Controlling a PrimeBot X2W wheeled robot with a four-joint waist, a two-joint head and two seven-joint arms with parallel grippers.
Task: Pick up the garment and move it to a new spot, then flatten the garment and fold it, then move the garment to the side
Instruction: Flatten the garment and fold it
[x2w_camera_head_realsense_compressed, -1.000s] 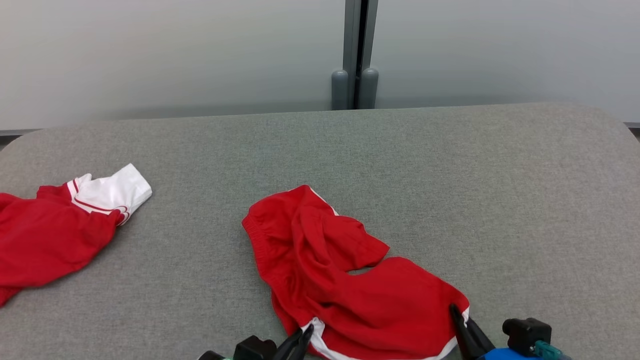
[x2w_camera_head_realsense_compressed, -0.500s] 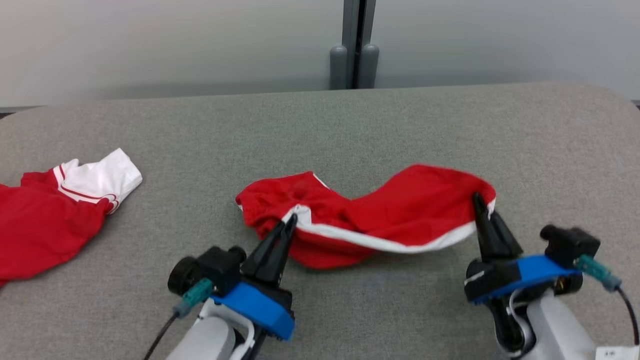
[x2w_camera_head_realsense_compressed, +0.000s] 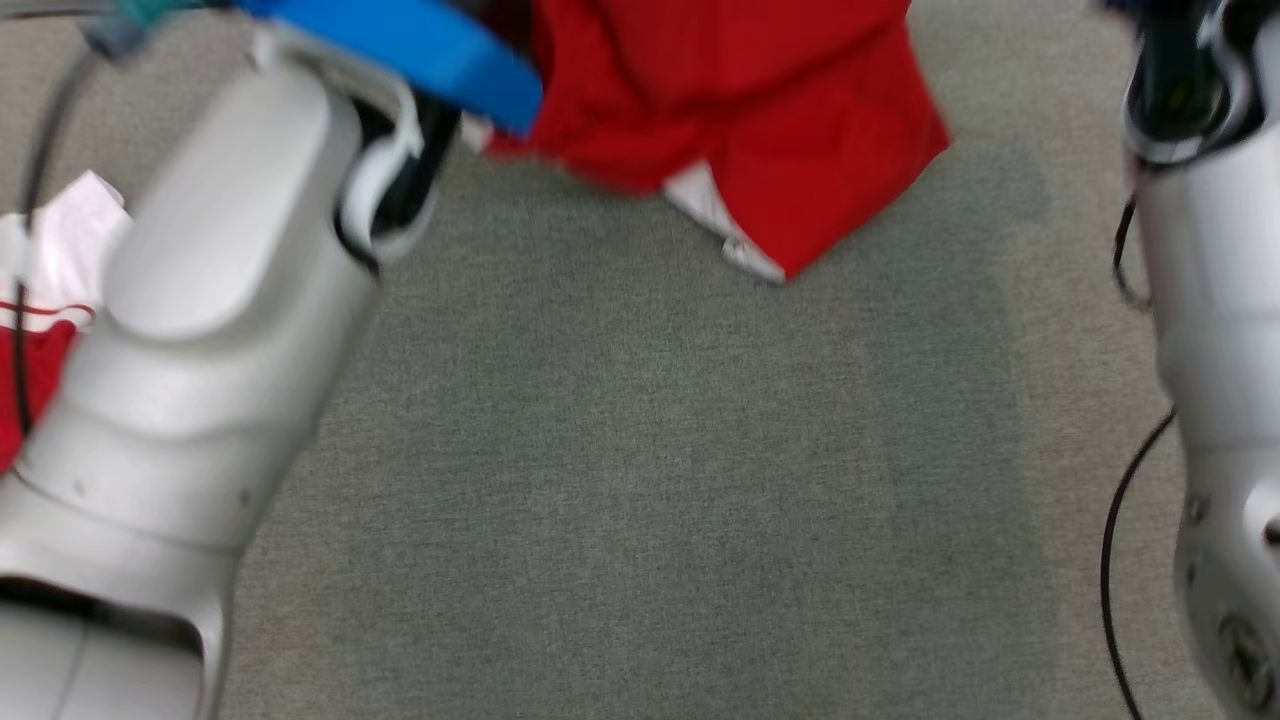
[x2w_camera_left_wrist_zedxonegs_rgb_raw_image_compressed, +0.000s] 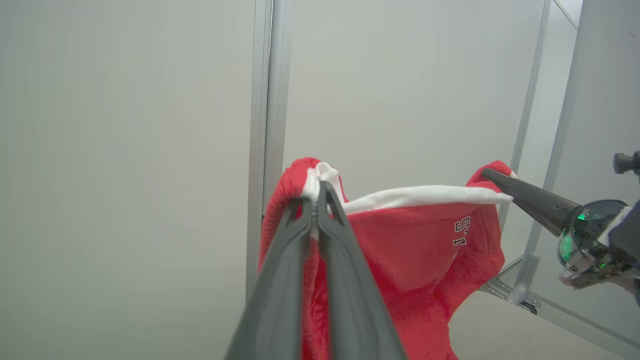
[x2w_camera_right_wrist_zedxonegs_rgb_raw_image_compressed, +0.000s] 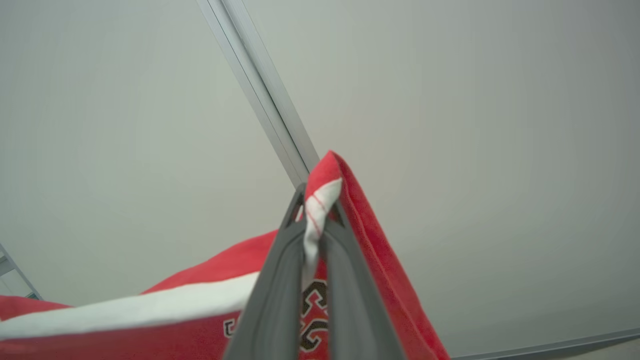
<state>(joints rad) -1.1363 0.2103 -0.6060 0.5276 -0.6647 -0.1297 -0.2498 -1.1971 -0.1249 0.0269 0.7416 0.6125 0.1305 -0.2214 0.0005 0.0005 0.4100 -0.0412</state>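
The garment (x2w_camera_head_realsense_compressed: 760, 110) is red shorts with white trim and dark lettering, hanging in the air above the grey table (x2w_camera_head_realsense_compressed: 650, 480). In the left wrist view my left gripper (x2w_camera_left_wrist_zedxonegs_rgb_raw_image_compressed: 315, 197) is shut on one corner of the garment's (x2w_camera_left_wrist_zedxonegs_rgb_raw_image_compressed: 415, 250) white-edged hem. My right gripper (x2w_camera_right_wrist_zedxonegs_rgb_raw_image_compressed: 312, 200) is shut on the opposite corner of the garment (x2w_camera_right_wrist_zedxonegs_rgb_raw_image_compressed: 150, 320), and its dark fingers (x2w_camera_left_wrist_zedxonegs_rgb_raw_image_compressed: 520, 195) also appear at the right of the left wrist view. The hem stretches between the two grips. In the head view the garment's lower edge hangs free of the table.
My pale left forearm (x2w_camera_head_realsense_compressed: 210, 330) and right forearm (x2w_camera_head_realsense_compressed: 1215, 300) flank the table's middle. A second red and white garment (x2w_camera_head_realsense_compressed: 50, 260) lies at the table's left edge, partly behind the left forearm. A pale partition wall (x2w_camera_left_wrist_zedxonegs_rgb_raw_image_compressed: 125, 150) stands behind the table.
Both grippers have risen with the garment, lifting it off the table so it hangs between them. The head camera has tilted down, so the whole view has shifted.
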